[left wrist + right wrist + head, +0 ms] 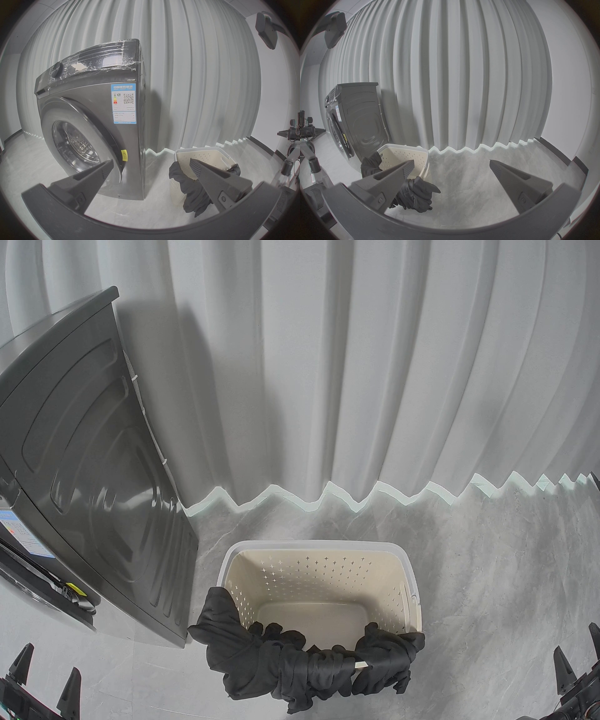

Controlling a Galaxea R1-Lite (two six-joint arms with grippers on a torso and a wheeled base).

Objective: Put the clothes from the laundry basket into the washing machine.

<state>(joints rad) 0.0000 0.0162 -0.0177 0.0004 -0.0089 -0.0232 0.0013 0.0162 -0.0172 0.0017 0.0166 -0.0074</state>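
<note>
head view: the basket (319,545) sits on the floor (500,577) at the 6 o'clock side of the view, before the curtain (375,365). the dark clothes (294,665) hang bunched over its 6 o'clock rim, from the 7 o'clock corner to the 5 o'clock corner, spilling outside. the washer (94,477) stands at the basket's 9 to 10 o'clock, near it but apart. my left gripper (50,662) is at the view's 7 o'clock corner and my right gripper (576,646) at the 4 o'clock edge, both well apart from the basket, with nothing in them

left wrist view: my left gripper (150,162) has its fingers spread wide, nothing between them. beyond them is the washer (93,125) front with its drum (76,145) showing, and beside it the basket (203,154) with the clothes (190,190) draped down its near wall

right wrist view: my right gripper (451,162) is also spread wide and bare. past one finger i see the basket (403,154), the clothes (415,193) hanging over its near edge, and the washer (359,118) behind
</note>
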